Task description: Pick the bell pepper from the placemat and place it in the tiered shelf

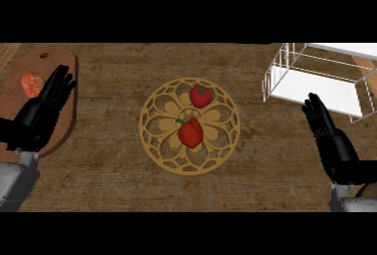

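Our open, empty right hand [324,124] is nearer; the bell pepper [191,133] lies toward nine o'clock, long axis twelve-to-six.

You see a rough, matt brown counter [110,184] | tan openwork placemat [156,149], woven-looking | two smooth red pieces of produce | white wire tiered shelf [280,64] | wooden cutting board [63,64] | matt black hands [46,102].
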